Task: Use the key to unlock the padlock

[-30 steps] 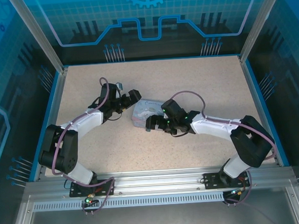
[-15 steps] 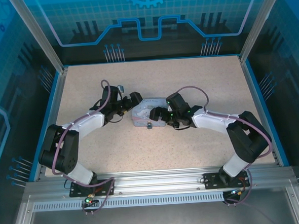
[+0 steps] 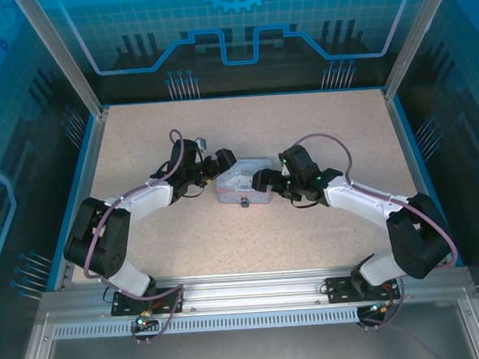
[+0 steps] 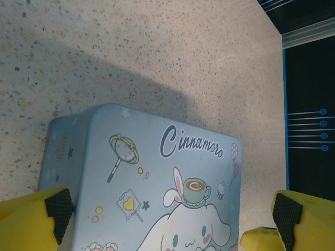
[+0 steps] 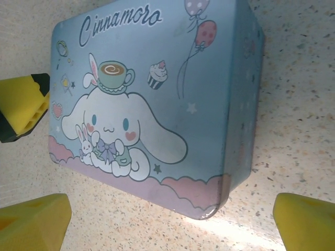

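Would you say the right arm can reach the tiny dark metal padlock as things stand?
Probably yes: the padlock sits against the pale blue rectangular tin, on its near side, bare table before it.

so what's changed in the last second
The right fingers swung from the tin's near edge round to its right side. The left fingers edged right, closer to the tin's left side. Nothing was taken hold of or let go; both pairs stay open. The tin turned a little straighter and shifted slightly right.
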Action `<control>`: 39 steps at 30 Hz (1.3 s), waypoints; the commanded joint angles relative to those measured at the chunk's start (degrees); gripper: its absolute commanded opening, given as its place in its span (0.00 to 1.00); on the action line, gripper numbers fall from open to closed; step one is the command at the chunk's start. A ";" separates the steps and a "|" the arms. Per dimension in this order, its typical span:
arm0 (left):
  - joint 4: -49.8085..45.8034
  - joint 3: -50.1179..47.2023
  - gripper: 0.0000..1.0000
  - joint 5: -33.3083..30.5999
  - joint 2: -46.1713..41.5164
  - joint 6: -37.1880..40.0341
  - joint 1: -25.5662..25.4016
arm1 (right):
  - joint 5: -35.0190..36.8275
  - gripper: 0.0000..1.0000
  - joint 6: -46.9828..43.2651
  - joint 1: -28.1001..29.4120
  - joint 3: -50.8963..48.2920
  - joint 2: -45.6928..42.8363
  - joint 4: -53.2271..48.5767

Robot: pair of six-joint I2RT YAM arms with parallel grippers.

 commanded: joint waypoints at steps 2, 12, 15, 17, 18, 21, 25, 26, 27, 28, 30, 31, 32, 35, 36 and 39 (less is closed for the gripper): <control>-2.72 -0.87 0.99 -2.11 -2.31 1.69 -0.60 | -0.19 1.00 -1.74 -0.56 0.52 -0.22 -1.56; -0.79 -4.85 0.99 -1.09 -4.29 0.59 -0.74 | -3.28 1.00 1.41 -0.50 3.66 5.37 2.77; 0.16 -4.83 0.99 -0.58 -3.95 0.03 -0.82 | -4.62 1.00 2.50 -0.42 5.46 7.71 4.05; 0.77 -4.73 0.99 -0.34 -3.52 -0.49 -0.91 | -5.15 1.00 3.07 -0.41 6.85 9.00 4.43; 1.13 -4.56 0.99 -0.15 -3.18 -0.73 -0.90 | -5.23 1.00 3.23 -0.46 7.61 9.54 4.52; 2.29 -3.85 0.99 0.37 -1.85 -1.71 -1.24 | -5.17 1.00 3.48 -0.49 9.77 11.12 4.09; 3.85 -3.04 0.99 0.77 0.07 -3.10 -1.94 | -5.26 1.00 3.97 -0.50 12.06 13.16 3.61; 4.07 -2.82 0.99 0.73 0.40 -3.30 -2.05 | -5.23 1.00 4.07 -0.59 12.27 13.51 3.56; 4.31 -2.67 0.99 0.80 0.89 -3.46 -2.15 | -5.27 1.00 4.24 -0.67 12.56 13.89 3.54; 4.66 -2.56 0.99 0.97 1.16 -3.73 -2.25 | -5.38 1.00 4.37 -0.80 12.80 14.22 3.69; 4.96 -2.40 0.99 0.96 1.57 -3.95 -2.56 | -5.49 1.00 4.62 -0.98 12.85 14.64 3.97; 4.98 -2.32 0.99 0.88 1.73 -3.86 -2.65 | -5.45 1.00 4.65 -1.02 12.82 14.69 4.09; 4.86 -2.30 0.99 0.75 1.83 -3.83 -2.67 | -5.11 1.00 4.58 -1.16 12.77 14.50 4.05; 3.96 -1.93 0.99 -0.03 1.73 -2.80 -2.62 | -3.22 1.00 4.29 -1.76 11.87 12.83 3.46; 3.07 -1.63 0.99 -0.44 1.49 -1.97 -2.56 | -2.07 1.00 3.88 -2.03 11.47 11.76 3.02; -0.17 -0.65 0.99 -2.56 0.24 0.46 -1.95 | 1.12 1.00 1.94 -3.10 10.84 8.19 -0.56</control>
